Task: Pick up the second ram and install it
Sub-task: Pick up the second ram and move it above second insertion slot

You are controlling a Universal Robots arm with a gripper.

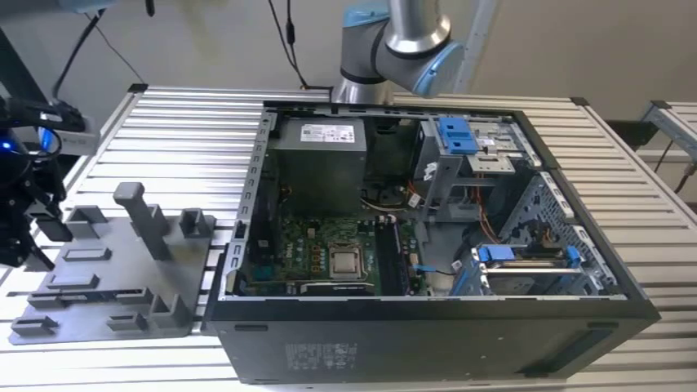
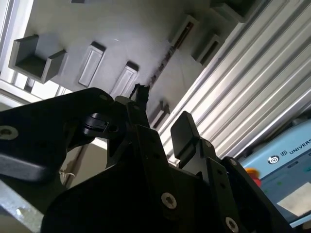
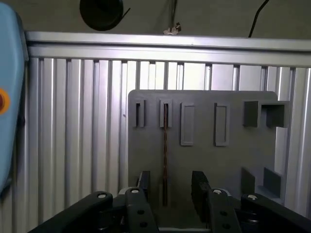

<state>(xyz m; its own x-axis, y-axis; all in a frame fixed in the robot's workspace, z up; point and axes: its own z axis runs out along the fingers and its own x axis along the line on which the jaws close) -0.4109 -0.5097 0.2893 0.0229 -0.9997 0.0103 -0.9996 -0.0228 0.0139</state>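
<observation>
Plainly the black two-fingered end effector (image 3: 171,187) hung low over the flat grey plastic holder plate (image 3: 233,165), which lay on the ribbed aluminium surface (image 3: 73,121). Its fingers (image 3: 144,182) were spread, gripping nothing. The long, thin, dark memory stick (image 3: 165,145), the second ram, stood on edge in a narrow slot of that plate. It ran straight into the gap between the fingers, and from where I stood neither finger seemed to touch it.

To my eye the grasp wanted care. The stick should sit centred in the gap with the pads square to its flat faces, or closing would tip it or jam it against the slot walls. A hold near the upper edge looked safest, as such a thin board would slip or twist if caught at a corner.

The short slot (image 3: 140,114) just beside the stick's own looked empty. Well away from the end effector stood the open black computer case (image 1: 436,327), holding a green motherboard (image 1: 326,245) and a grey boxy power supply (image 1: 318,163). Whether any stick already sat on that board I could not tell.
</observation>
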